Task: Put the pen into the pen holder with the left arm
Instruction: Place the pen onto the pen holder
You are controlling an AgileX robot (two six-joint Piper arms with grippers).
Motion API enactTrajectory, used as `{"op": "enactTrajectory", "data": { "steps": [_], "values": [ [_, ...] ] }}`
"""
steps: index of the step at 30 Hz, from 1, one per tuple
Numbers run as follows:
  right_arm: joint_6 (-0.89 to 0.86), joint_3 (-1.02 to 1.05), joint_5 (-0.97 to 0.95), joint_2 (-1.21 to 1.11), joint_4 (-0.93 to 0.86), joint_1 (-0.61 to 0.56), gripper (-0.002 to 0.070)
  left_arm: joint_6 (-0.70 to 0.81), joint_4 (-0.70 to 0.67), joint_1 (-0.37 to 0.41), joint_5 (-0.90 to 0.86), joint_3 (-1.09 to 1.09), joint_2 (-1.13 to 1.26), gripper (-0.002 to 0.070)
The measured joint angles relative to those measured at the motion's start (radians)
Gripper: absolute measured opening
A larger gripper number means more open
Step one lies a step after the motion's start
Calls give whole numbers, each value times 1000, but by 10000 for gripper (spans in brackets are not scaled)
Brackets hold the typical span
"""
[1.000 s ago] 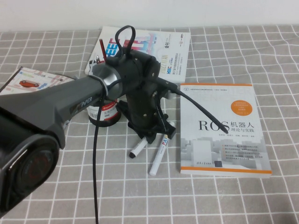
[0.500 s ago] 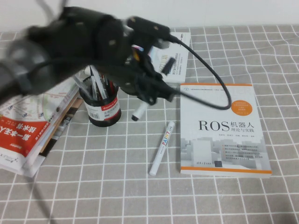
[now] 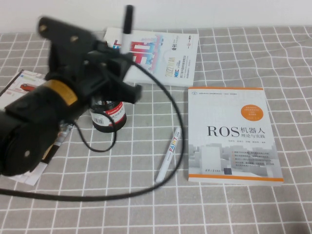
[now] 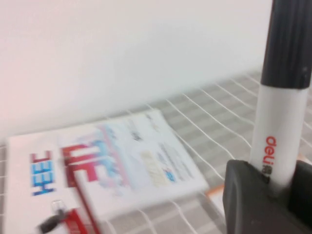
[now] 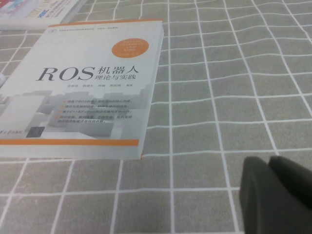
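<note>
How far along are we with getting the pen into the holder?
Done: the pen is off the table, clamped upright in the left gripper, black end up. In hand: the arm holds it raised above the pen holder. Left: lower the pen into the cup and let go. The right gripper sits parked near the ROS book.

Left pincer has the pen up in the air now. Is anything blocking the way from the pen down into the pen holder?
Partly: the left pincer holds the pen upright above the pen holder, whose mouth the arm hides. The right pincer rests apart, near the book.
</note>
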State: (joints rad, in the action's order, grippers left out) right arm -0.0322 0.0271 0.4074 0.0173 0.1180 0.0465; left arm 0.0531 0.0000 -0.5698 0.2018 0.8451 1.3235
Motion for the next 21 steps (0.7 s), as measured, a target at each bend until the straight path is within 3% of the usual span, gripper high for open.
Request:
{"op": "enactTrajectory", "data": {
  "steps": [7,21],
  "values": [
    [0,0,0,0,0,0,-15,-108,0,117,180,-58,57,119],
    [0,0,0,0,0,0,-15,-173,7,141,350,-60,244,119]
  ]
}}
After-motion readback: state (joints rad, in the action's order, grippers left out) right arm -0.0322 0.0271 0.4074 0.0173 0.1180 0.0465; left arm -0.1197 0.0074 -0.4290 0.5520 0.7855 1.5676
